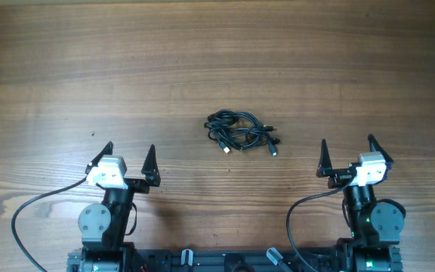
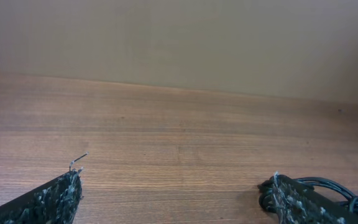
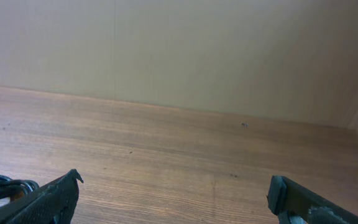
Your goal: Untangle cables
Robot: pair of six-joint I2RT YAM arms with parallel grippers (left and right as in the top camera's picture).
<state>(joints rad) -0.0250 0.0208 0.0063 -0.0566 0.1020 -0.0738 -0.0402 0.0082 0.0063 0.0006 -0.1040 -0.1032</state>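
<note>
The cables [image 1: 240,131] are thin black cords bunched in a small knot at the middle of the wooden table, with small plug ends sticking out at the lower right. A bit of the bunch shows at the right edge of the left wrist view [image 2: 347,190] and at the left edge of the right wrist view [image 3: 2,186]. My left gripper [image 1: 131,160] is open and empty near the front left, well apart from the knot. My right gripper [image 1: 347,156] is open and empty near the front right, also apart from it.
The wooden table [image 1: 217,60] runs wide around the knot. Thicker black arm cables [image 1: 32,208] loop at the front edge by the arm bases. A plain beige wall [image 2: 179,37] stands behind the table's far edge.
</note>
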